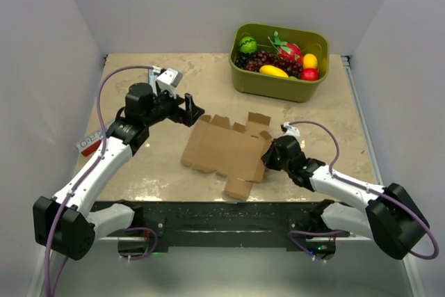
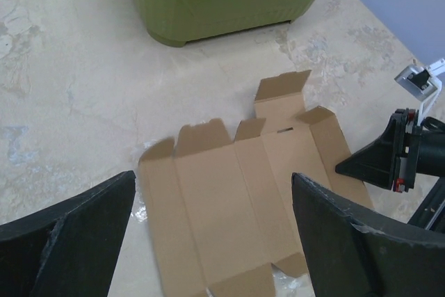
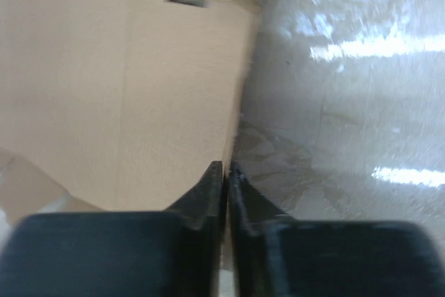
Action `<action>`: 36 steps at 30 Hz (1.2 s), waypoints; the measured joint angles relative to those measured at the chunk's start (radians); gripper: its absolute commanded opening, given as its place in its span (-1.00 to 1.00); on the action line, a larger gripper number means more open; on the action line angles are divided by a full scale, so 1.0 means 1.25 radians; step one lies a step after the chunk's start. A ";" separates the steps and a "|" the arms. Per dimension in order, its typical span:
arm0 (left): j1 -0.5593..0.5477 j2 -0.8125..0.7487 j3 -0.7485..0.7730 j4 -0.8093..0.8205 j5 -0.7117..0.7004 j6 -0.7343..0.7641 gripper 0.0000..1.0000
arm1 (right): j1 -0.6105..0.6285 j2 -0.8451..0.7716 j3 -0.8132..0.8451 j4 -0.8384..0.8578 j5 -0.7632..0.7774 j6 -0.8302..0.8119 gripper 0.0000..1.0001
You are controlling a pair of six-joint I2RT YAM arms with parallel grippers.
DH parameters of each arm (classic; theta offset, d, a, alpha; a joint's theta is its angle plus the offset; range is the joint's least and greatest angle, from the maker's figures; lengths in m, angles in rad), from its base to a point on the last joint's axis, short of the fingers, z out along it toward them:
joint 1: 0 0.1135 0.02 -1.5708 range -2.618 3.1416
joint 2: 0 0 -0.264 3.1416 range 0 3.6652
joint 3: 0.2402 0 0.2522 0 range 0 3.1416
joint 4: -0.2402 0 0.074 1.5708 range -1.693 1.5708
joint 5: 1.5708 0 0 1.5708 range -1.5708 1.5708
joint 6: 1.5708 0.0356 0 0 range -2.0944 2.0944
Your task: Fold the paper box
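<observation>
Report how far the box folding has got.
Done: nothing that shows; the box lies as a flat sheet on the table, flaps spread. In hand: the right gripper is shut on the sheet's right edge, while the left gripper hangs open by its left end. Left: every fold, so practically the whole job.

My jaws stand closed on the right edge of the paper box (image 3: 125, 88); the sheet lies flat on the glossy counter (image 3: 348, 137).
</observation>
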 measured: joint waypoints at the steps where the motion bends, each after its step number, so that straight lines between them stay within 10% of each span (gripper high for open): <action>1: 0.000 0.000 0.000 0.001 0.008 0.000 0.96 | 0.000 -0.005 0.013 -0.012 0.000 -0.024 -1.00; 15: 0.000 -0.024 -0.024 0.043 0.172 0.064 0.99 | 0.000 -0.075 0.277 -0.149 -0.204 -0.418 -1.00; 36: -0.040 -0.058 -0.066 0.091 0.091 0.175 0.99 | 0.001 0.005 0.428 -0.339 -0.337 -0.549 -1.00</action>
